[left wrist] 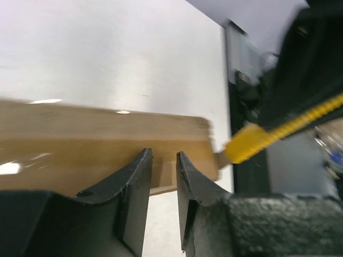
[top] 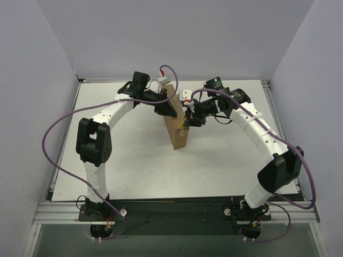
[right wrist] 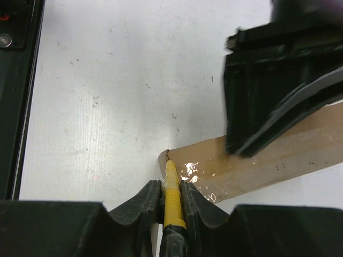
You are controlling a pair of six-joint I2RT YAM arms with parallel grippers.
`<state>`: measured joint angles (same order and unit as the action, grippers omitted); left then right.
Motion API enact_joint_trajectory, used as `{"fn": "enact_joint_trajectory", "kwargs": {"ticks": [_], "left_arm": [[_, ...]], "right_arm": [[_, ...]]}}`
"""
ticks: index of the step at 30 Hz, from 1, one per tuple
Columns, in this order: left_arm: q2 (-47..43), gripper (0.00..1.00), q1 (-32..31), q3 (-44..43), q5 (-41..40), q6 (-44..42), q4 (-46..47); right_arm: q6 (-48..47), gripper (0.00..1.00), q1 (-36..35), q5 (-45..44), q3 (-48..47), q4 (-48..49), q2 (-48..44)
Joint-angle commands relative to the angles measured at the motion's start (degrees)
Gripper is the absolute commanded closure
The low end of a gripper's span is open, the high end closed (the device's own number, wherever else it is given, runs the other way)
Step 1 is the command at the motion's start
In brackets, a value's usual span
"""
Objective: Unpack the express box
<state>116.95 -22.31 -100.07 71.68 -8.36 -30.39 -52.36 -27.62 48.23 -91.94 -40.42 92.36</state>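
The express box (top: 177, 128) is a plain brown cardboard mailer standing on edge at mid-table. My left gripper (top: 167, 107) is beside the middle of its long side. In the left wrist view its fingers (left wrist: 143, 176) stand a narrow gap apart against the box's edge (left wrist: 80, 144), not clamped on it. My right gripper (top: 188, 122) is shut on the yellow utility knife (right wrist: 172, 198). The knife's tip touches the corner of the box's taped narrow face (right wrist: 257, 160). The knife also shows in the left wrist view (left wrist: 262, 140), next to the box's end.
The white table (top: 123, 160) lies open to the left of and in front of the box. Purple cables (top: 53, 134) loop off both arms. A black rail (right wrist: 16, 80) runs along the table's edge, and grey walls enclose three sides.
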Motion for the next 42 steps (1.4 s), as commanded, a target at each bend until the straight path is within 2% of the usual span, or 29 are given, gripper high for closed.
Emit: {"fn": "enact_joint_trajectory", "kwargs": {"ticks": [1, 7, 11, 13, 18, 22, 24, 28, 32, 42], "left_arm": [[-5.5, 0.64, 10.1, 3.8, -13.8, 19.2, 24.0], [-10.7, 0.64, 16.3, 12.5, -17.4, 14.1, 21.3], [-13.3, 0.64, 18.9, 16.0, -17.8, 12.5, 19.9], [-14.6, 0.64, 19.1, 17.6, -17.6, 12.1, 19.8], [-15.7, 0.64, 19.1, 19.7, -16.5, 12.0, 19.9], [-15.2, 0.65, 18.6, 21.1, -17.6, 13.0, 20.4], [-14.8, 0.65, 18.0, 21.5, -19.5, 12.9, 20.5], [-11.4, 0.66, 16.2, 19.7, -22.3, 9.9, 14.8], [-8.8, 0.66, 11.3, 18.3, -23.8, 10.6, 15.5], [3.5, 0.66, 1.7, 4.2, -31.3, 15.8, 16.2]], "right_arm": [[4.3, 1.0, -2.9, -3.8, -0.8, -4.1, 2.4], [12.0, 1.0, -7.3, -3.8, -5.2, 1.9, 7.0], [24.5, 1.0, -8.6, -5.9, -8.1, 10.2, 10.6], [27.3, 1.0, -9.3, -7.3, -9.7, 12.5, 12.6], [28.5, 1.0, -10.0, -13.1, -12.7, 14.7, 15.1], [26.2, 1.0, -8.4, -15.2, -8.9, 14.7, 12.8], [26.2, 1.0, -7.6, -15.4, -7.6, 14.6, 11.2], [26.3, 1.0, -5.4, -17.6, -6.2, 14.8, 9.6], [26.4, 1.0, -3.0, -18.8, -5.6, 14.8, 7.9], [25.8, 1.0, 2.7, -20.5, 0.7, 14.8, 0.1]]}}
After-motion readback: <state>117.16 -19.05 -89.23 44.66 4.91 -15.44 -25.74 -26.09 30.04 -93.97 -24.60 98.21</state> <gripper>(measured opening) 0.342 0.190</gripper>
